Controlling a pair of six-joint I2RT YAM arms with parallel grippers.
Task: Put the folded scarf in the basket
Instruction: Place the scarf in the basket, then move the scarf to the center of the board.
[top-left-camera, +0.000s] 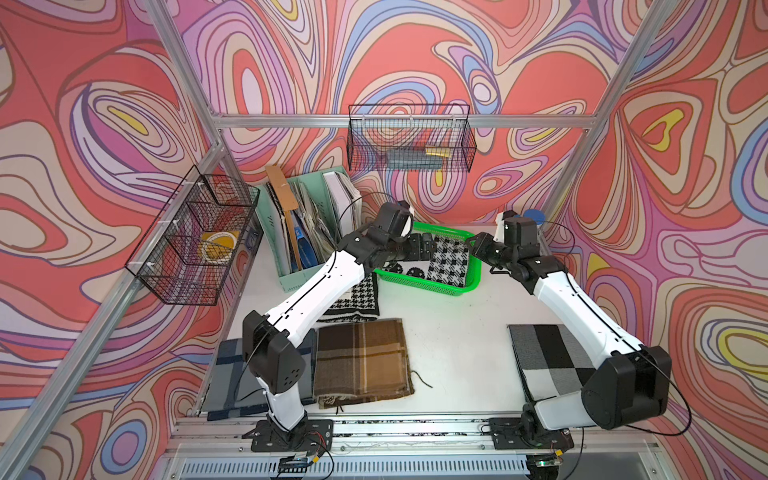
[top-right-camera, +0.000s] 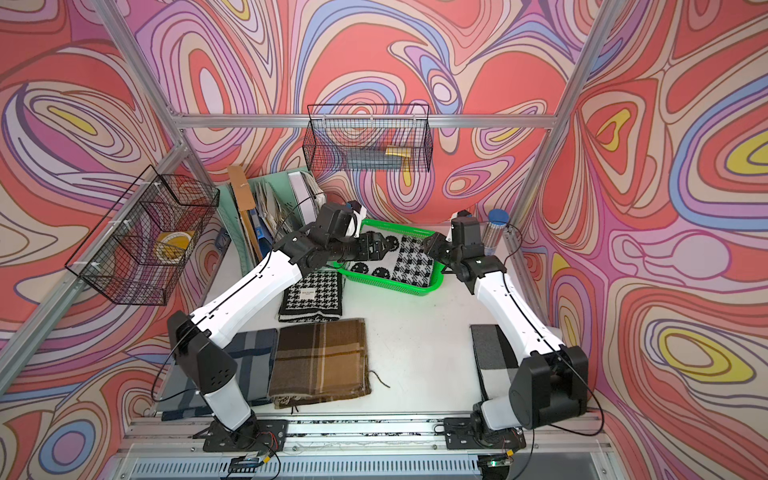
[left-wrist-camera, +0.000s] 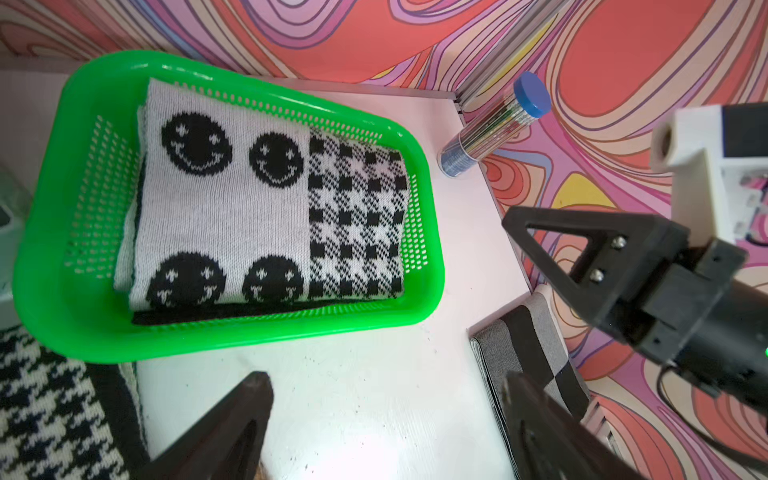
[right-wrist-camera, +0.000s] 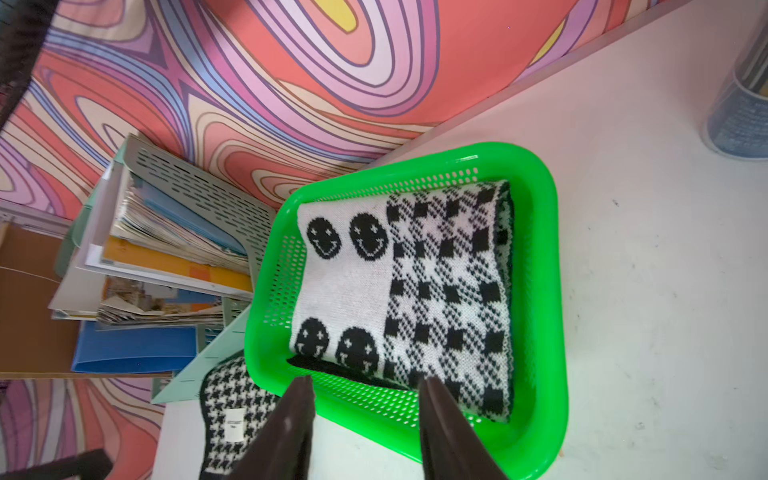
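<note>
Well above the basket (right-wrist-camera: 542, 291)'s rim, my right hand (right-wrist-camera: 365, 380) is spread and empty, and my left hand (left-wrist-camera: 382, 382) is spread wide, empty too. The folded scarf (left-wrist-camera: 249, 208), smiley faces and checks, lies flat inside the basket. Alongside on the surface (right-wrist-camera: 644, 291), the houndstooth scarf (right-wrist-camera: 220, 395) has a white label (right-wrist-camera: 235, 424), its print too small to read.

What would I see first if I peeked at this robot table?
Your eye would land on the bright green perforated plastic basket at the back of the white table, with a folded black-and-white knitted smiley-face scarf lying inside it. The left gripper and right gripper hang open near it, holding nothing. All around, the walls swirl in red, pink and purple.
</note>
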